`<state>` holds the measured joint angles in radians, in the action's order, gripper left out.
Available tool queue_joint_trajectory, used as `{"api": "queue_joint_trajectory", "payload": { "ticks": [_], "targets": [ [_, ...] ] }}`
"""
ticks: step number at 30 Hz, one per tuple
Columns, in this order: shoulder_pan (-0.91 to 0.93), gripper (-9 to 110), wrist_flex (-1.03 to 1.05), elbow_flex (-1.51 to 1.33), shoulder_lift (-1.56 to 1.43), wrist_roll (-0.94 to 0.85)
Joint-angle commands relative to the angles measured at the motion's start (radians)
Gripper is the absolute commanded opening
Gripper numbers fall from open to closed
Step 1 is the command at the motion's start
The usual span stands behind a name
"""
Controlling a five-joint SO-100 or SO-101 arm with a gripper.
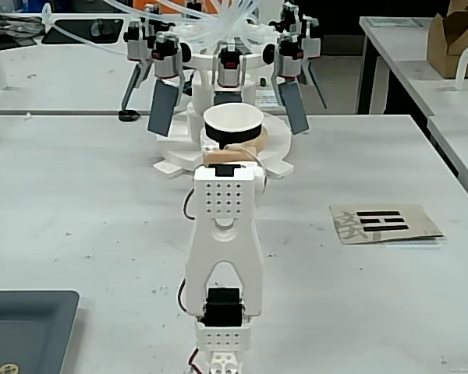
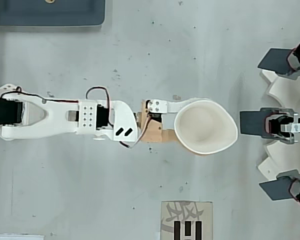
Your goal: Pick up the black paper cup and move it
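The black paper cup point(image 1: 232, 123) shows its white inside and rim, with a strip of black wall below the rim. It sits upright at the end of my arm, just in front of a white device. In the overhead view the cup point(image 2: 206, 126) looks squeezed out of round, pointed on its right side. My gripper point(image 2: 179, 124) is shut on the cup, with the white finger point(image 2: 162, 105) on one side and the tan finger point(image 2: 157, 136) on the other. In the fixed view the gripper point(image 1: 232, 153) sits right under the cup's rim. The fingertips are hidden by the cup.
A white device point(image 1: 226, 74) with several dark paddles point(image 2: 254, 122) stands just beyond the cup. A card with black marks point(image 1: 384, 223) lies to the right in the fixed view. A dark grey tray point(image 1: 23, 327) sits near the arm's base. A second table with a cardboard box point(image 1: 456, 39) stands at the far right.
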<state>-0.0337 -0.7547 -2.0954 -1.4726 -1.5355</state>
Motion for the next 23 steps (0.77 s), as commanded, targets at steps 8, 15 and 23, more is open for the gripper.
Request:
{"api": "queue_joint_trajectory", "payload": {
  "ticks": [8, 15, 23],
  "targets": [
    [0.015, 3, 0.002, 0.081, 0.012, 0.005],
    [0.015, 3, 0.002, 0.08, 0.014, 0.005],
    [0.015, 3, 0.014, 0.075, 0.009, -0.006]
  ]
}}
